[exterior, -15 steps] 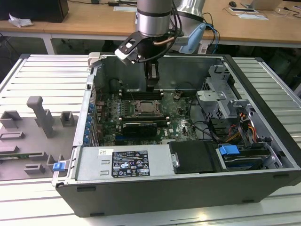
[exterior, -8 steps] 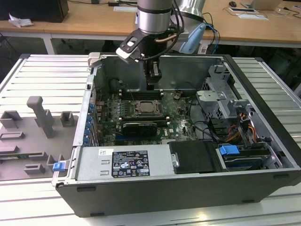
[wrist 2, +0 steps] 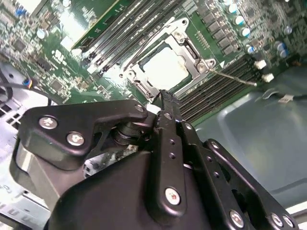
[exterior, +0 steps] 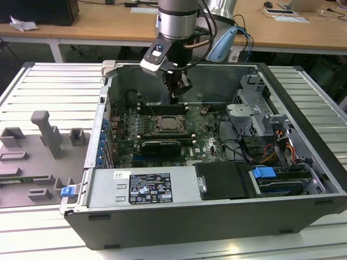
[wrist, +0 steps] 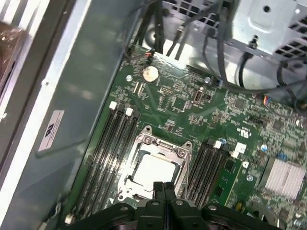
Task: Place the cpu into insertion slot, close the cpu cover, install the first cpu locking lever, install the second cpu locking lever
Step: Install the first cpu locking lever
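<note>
The cpu [wrist: 153, 168] [wrist 2: 165, 67] lies flat in the insertion slot [exterior: 169, 124], its pale face showing through the window of the cpu cover [wrist: 144, 143] [wrist 2: 192, 48]. The silvery frame is down around the chip. A thin metal locking lever [wrist 2: 235, 78] sticks out from one corner of the socket across the memory slots. My gripper [exterior: 174, 97] [wrist: 163, 188] [wrist 2: 165, 96] hangs a little above the socket's far edge, fingers pressed together with nothing between them.
Long memory slots [wrist: 112, 143] flank the socket on both sides. The open case's walls [exterior: 325, 162] surround the board, with a drive cage and cables [exterior: 255, 116] at the exterior view's right. The power supply [exterior: 141, 189] sits at the front. A grey fixture [exterior: 46, 135] stands outside the case.
</note>
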### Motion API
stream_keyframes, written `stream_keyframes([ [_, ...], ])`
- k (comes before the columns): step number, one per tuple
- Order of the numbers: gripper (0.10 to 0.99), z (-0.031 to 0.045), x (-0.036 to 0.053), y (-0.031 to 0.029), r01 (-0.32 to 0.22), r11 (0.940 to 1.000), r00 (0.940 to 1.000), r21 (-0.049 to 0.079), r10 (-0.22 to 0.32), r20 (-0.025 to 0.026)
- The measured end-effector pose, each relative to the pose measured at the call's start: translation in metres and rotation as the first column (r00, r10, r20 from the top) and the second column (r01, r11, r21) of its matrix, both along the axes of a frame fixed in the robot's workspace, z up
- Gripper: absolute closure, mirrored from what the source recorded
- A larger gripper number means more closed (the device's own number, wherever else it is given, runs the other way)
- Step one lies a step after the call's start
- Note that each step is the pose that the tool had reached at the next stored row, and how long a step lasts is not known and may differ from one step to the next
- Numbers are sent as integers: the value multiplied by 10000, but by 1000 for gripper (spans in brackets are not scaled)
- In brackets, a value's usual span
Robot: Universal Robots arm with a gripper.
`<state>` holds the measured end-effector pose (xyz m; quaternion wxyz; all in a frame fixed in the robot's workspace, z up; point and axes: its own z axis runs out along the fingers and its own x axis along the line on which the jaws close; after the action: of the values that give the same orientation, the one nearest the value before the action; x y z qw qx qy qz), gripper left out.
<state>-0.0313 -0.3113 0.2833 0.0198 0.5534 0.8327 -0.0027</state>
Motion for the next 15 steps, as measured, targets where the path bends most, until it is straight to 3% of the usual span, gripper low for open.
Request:
stream_keyframes([
  [3, 980, -1, 0, 1, -671, 9977, 9977, -16, 671, 1],
  [6, 980, -1, 0, 0, -1404, 9901, 9901, -66, 1404, -5],
  [10, 980, -2, 0, 1, -2741, 9616, 9617, -112, 2741, -14],
  [13, 980, -2, 0, 0, -3601, 9328, 9329, -132, 3601, -21],
  [15, 980, -3, 0, 1, -3742, 9272, 9273, -132, 3742, -21],
])
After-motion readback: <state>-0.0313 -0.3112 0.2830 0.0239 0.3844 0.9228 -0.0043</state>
